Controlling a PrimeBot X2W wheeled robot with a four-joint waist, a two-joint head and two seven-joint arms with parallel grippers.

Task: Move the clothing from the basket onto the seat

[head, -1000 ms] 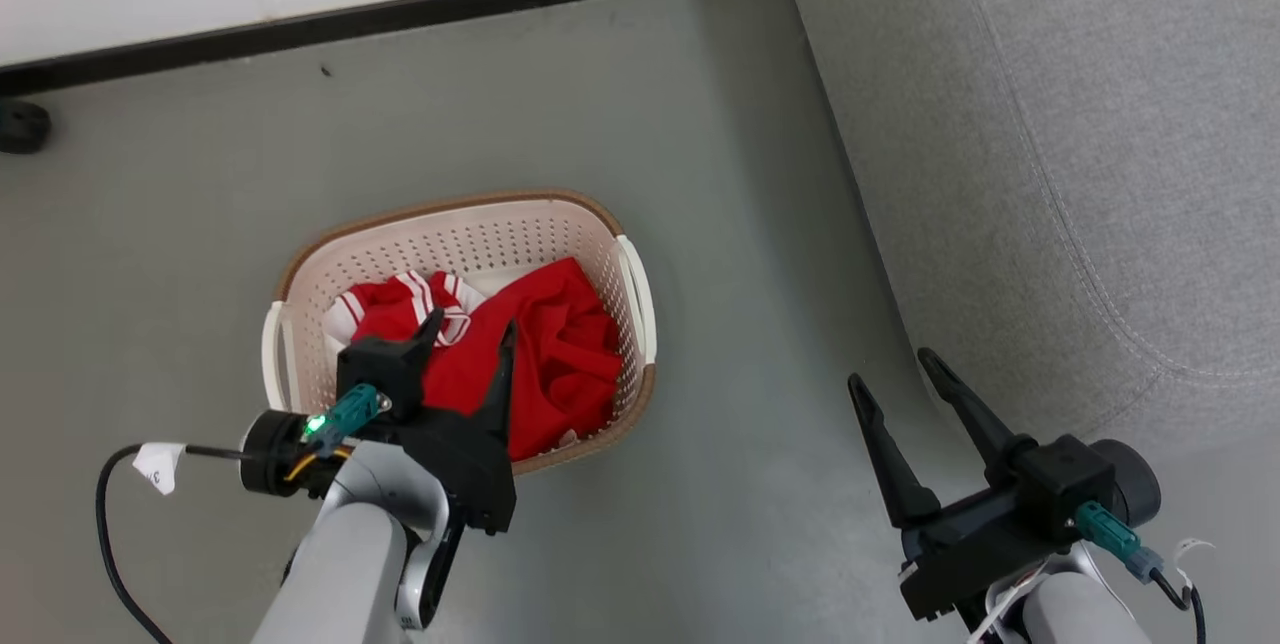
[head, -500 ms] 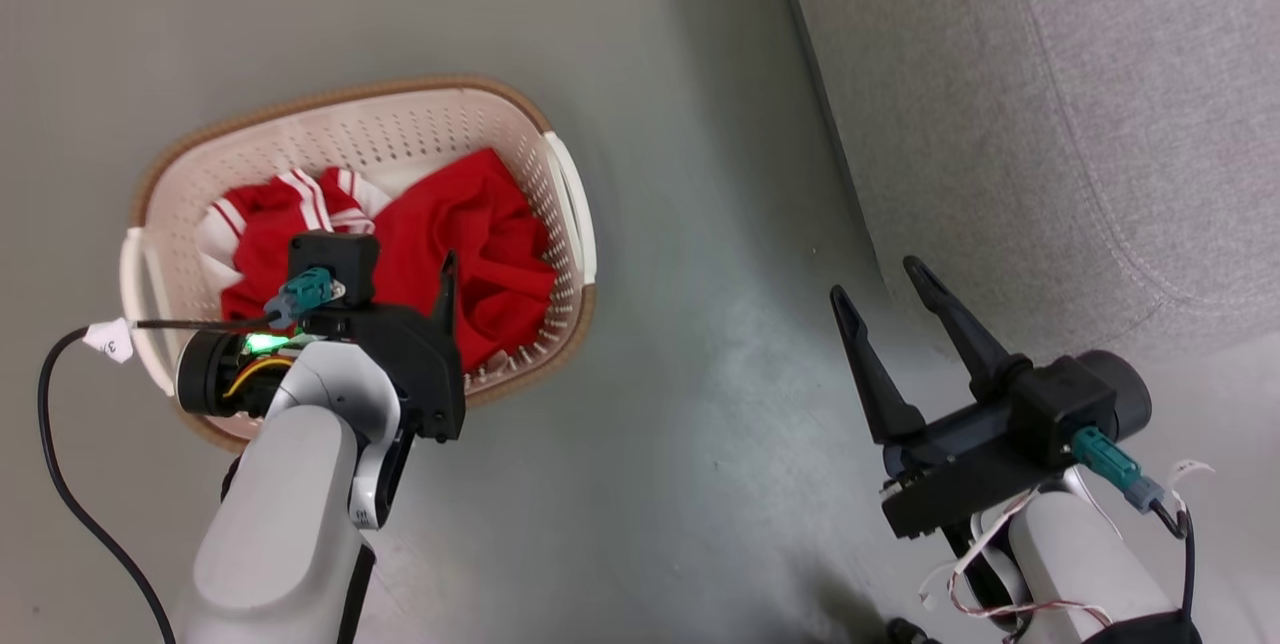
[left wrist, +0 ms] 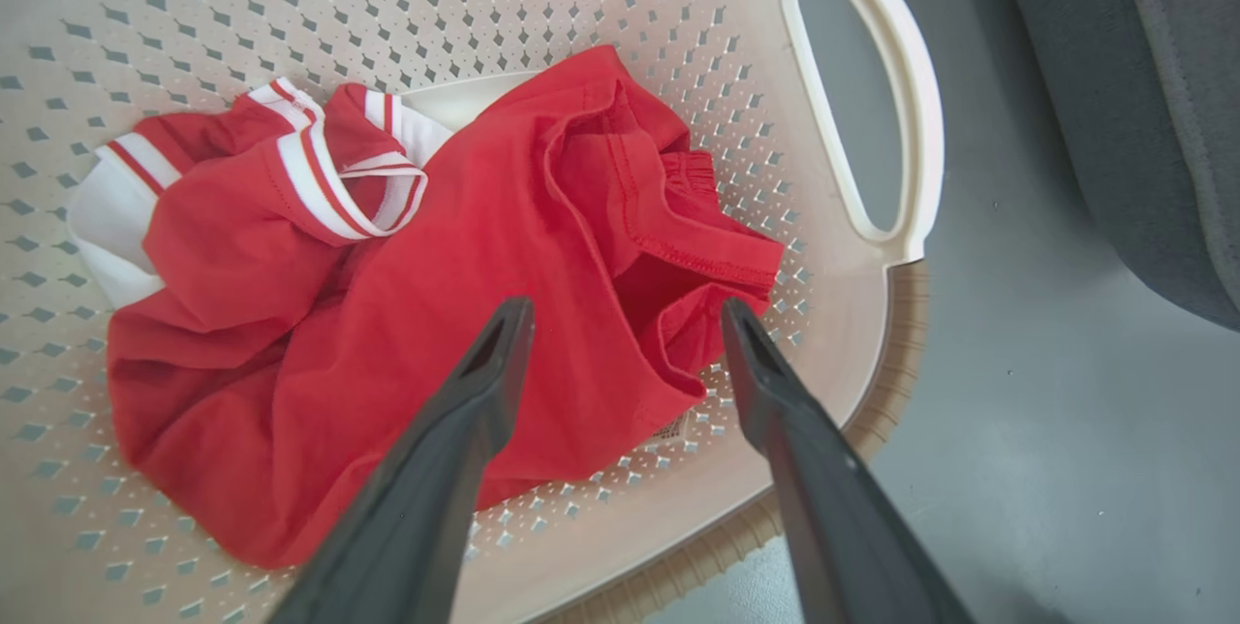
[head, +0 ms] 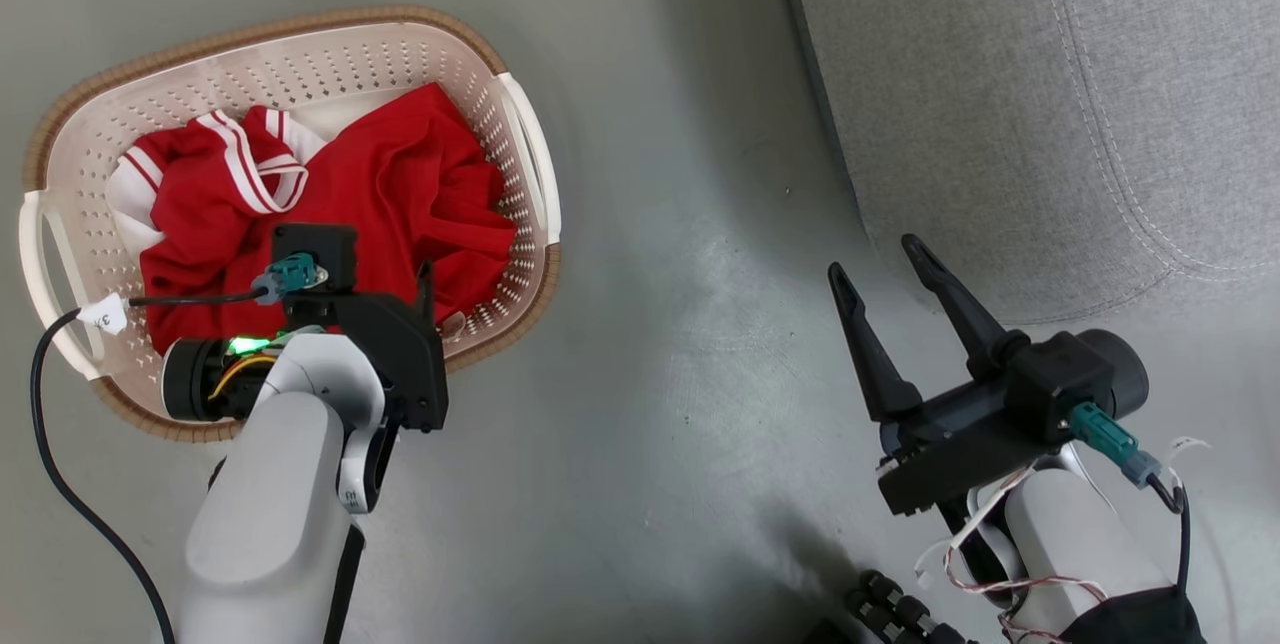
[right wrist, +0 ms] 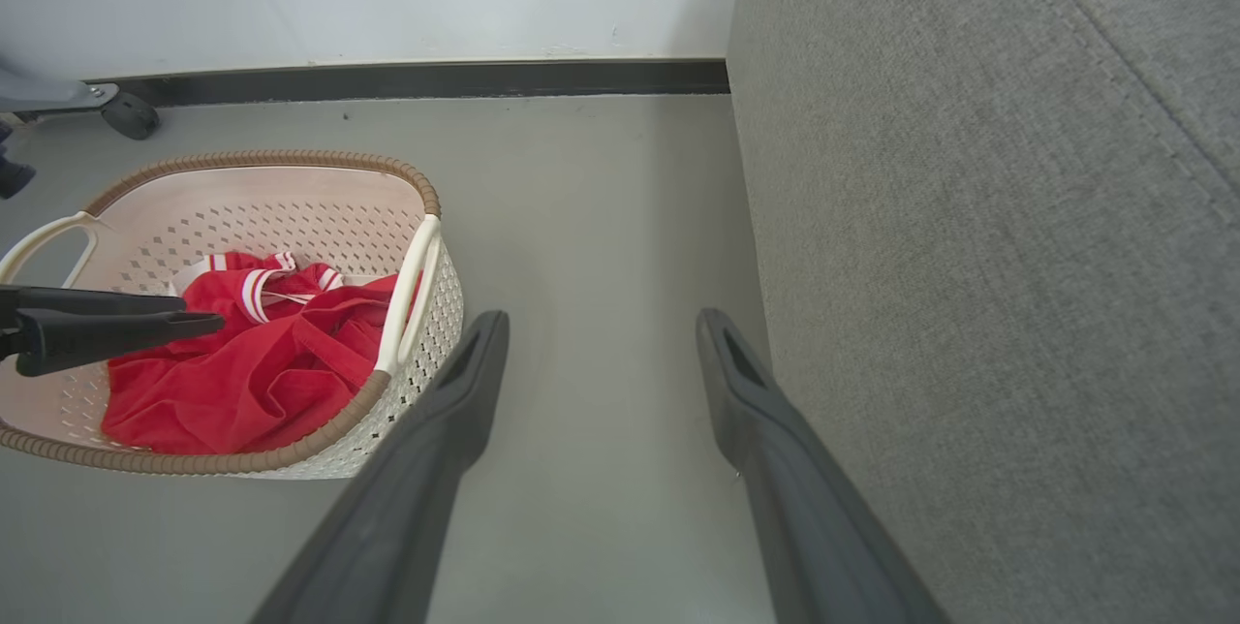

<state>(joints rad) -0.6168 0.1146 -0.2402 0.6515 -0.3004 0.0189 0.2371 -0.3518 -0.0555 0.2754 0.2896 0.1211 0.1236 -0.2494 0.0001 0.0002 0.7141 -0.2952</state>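
Note:
The clothing (head: pixel 400 174) is red fabric with white stripe trim, bunched inside the basket (head: pixel 270 29). The basket is cream, perforated, brown-rimmed, and stands on the floor. In the left wrist view my left gripper (left wrist: pixel 625 309) hangs open just above the clothing (left wrist: pixel 387 295), its two fingers apart and holding nothing. The basket's white handle (left wrist: pixel 911 120) lies to its right. My right gripper (head: pixel 872 256) stands open and empty over the floor, between the basket and the grey seat (head: pixel 1000 74). The right wrist view shows the right gripper (right wrist: pixel 603 319), the basket (right wrist: pixel 262 159) at left and the seat (right wrist: pixel 969 265) at right.
Grey floor (head: pixel 680 224) separates the basket from the seat. A white wall with a black baseboard (right wrist: pixel 436 77) runs behind them. A black caster wheel (right wrist: pixel 131 115) sits by the baseboard at far left. A black cable (head: pixel 45 424) loops from my left wrist.
The head camera has tilted down, so the basket sits higher and further left in the picture. My left gripper has tipped down over the clothing. The right gripper has moved down.

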